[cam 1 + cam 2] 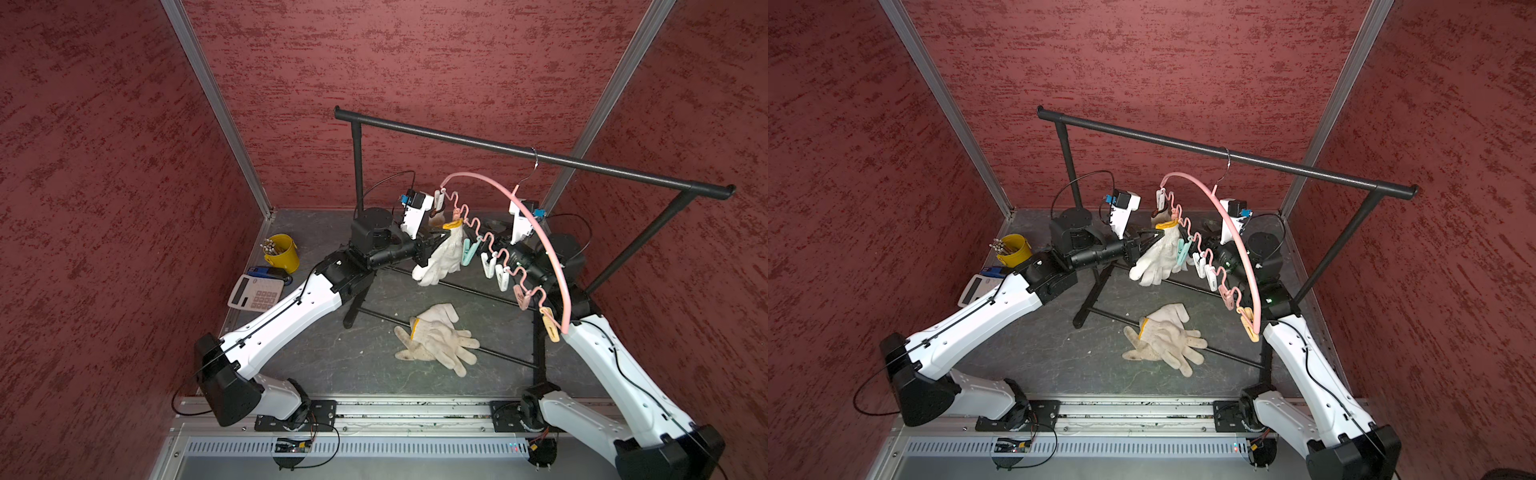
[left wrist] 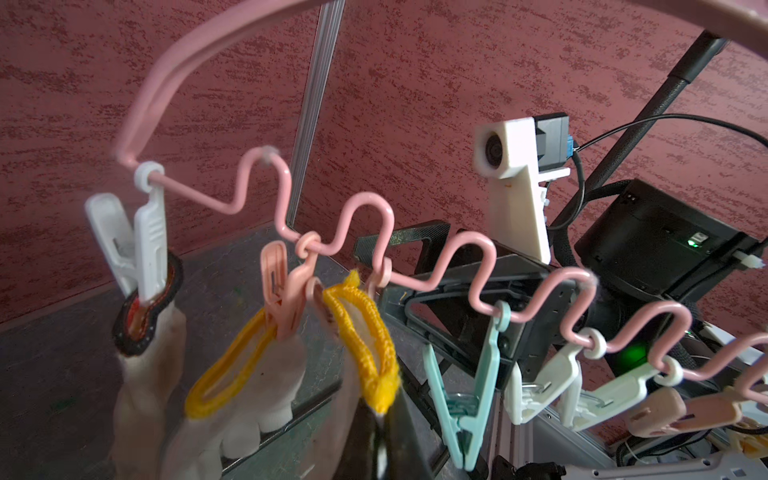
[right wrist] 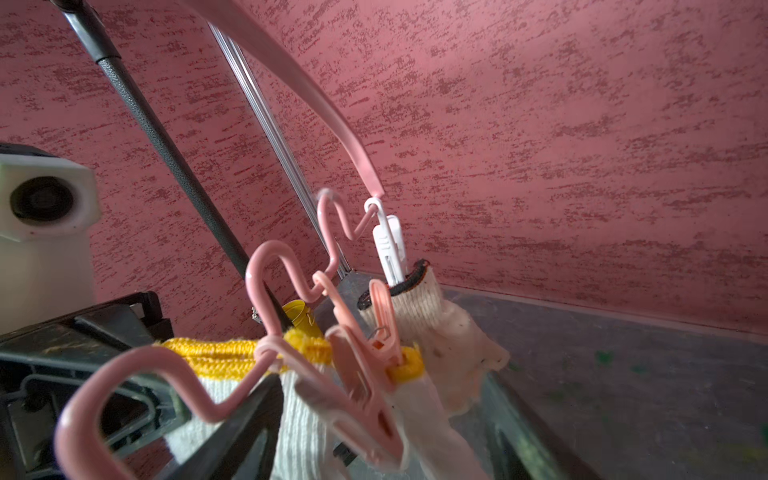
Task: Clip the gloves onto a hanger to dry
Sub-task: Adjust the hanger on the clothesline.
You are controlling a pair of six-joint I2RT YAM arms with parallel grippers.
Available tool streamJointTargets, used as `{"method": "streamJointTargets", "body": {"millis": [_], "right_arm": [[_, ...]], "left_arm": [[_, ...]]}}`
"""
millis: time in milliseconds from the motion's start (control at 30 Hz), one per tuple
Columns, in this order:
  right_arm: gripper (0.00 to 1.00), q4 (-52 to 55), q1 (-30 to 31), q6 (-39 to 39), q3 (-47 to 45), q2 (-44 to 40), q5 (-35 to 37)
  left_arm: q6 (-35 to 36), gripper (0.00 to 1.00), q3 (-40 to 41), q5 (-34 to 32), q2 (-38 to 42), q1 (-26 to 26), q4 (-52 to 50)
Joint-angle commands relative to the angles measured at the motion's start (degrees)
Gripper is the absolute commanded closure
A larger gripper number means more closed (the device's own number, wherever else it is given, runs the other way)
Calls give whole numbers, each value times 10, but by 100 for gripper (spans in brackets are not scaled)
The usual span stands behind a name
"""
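From my console I see the pink hanger (image 1: 469, 174) hooked on the rail of the black garment rack (image 1: 498, 145) toward the far right. It is tilted, so its wavy lower bar runs from the far centre down to the near right. My left gripper (image 1: 445, 237) reaches in from the left and is clamped on the yellow cuff of a white glove (image 1: 442, 259). It holds that cuff up against the wavy bar while the rest of the glove dangles below. In the left wrist view two more gloves already hang at the far end of the bar. A dark-cuffed glove (image 2: 141, 374) is bitten by a white clothespin (image 2: 145, 232), and next to it a second yellow-cuffed glove (image 2: 270, 374) is pinched by a pink clothespin (image 2: 282, 291). My right gripper (image 3: 374, 432) sits behind the hanger. In the right wrist view its jaws stand wide, one dark finger on each side of another pink pin (image 3: 361, 399) that lies against the raised cuff. I cannot tell whether that pin has bitten the knit. A teal clothespin (image 1: 469, 251) hangs free just right of the white glove. A loose heap of gloves (image 1: 436, 336) lies on the bench (image 1: 332, 357) at near centre, well apart from the hanger. At the far left of the bench stand a yellow cup (image 1: 286, 257) and a calculator (image 1: 255, 293).
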State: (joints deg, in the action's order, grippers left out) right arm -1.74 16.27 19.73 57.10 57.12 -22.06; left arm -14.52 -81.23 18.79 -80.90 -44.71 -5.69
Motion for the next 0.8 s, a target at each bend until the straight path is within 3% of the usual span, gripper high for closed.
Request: {"method": "streamJointTargets", "body": {"millis": [0, 333, 767], "right_arm": [[17, 45, -8, 6, 41, -23, 3], [6, 162, -17, -46, 88, -42, 131], [7, 284, -16, 16, 114, -26, 264]], "left_arm": [[7, 100, -13, -16, -6, -4, -4], [1, 100, -30, 2, -47, -2, 11], [-25, 100, -43, 50, -82, 27, 48]]}}
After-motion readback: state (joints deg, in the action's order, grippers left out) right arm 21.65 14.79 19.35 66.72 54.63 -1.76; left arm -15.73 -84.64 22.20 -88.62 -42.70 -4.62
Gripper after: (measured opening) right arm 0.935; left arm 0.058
